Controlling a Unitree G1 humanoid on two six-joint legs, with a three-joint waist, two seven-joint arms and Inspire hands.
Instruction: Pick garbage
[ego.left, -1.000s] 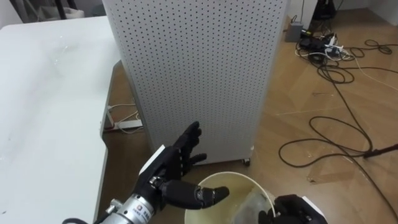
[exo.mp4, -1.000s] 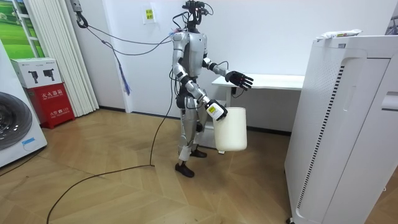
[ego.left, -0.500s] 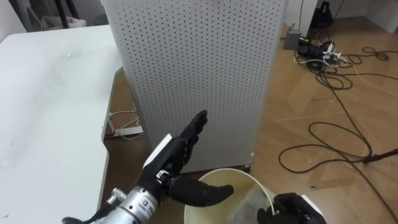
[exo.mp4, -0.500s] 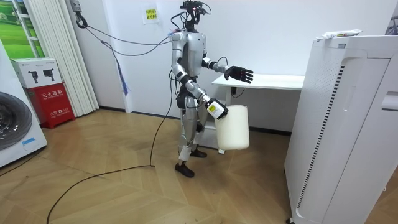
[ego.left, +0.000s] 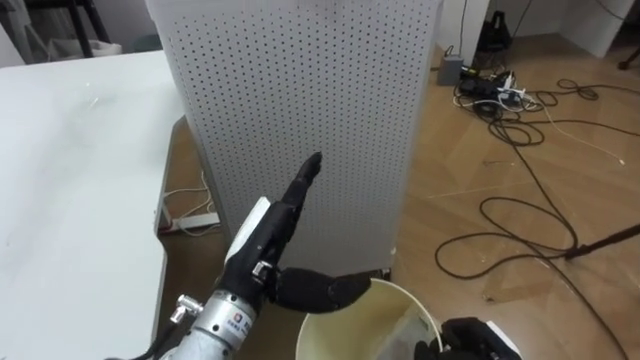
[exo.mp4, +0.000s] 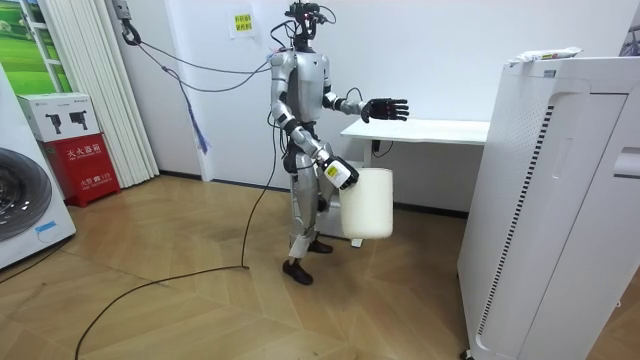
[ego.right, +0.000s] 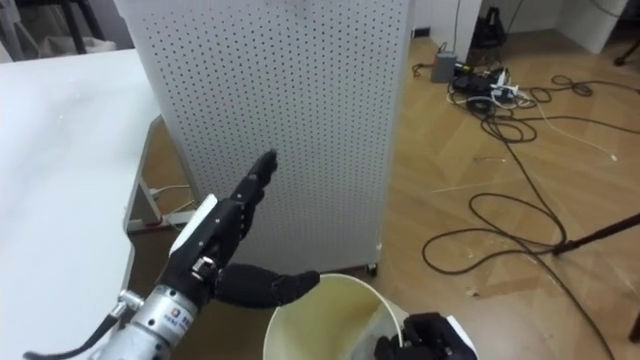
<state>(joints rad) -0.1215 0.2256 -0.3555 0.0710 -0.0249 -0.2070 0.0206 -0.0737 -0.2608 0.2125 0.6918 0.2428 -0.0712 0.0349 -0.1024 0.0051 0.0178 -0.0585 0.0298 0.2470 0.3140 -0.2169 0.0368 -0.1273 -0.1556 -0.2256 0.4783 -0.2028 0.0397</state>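
A pale crumpled scrap, possibly garbage, seems to lie inside the white bin, though I cannot tell for sure. The right hand is curled over the bin's right rim and carries it. The left hand, fingers straight and holding nothing, hovers well above the bin's left rim. The white surface lies left of the bin, on the free left hand's side, so that hand is likely the one to reach.

bucket cropped below, right hand cropped
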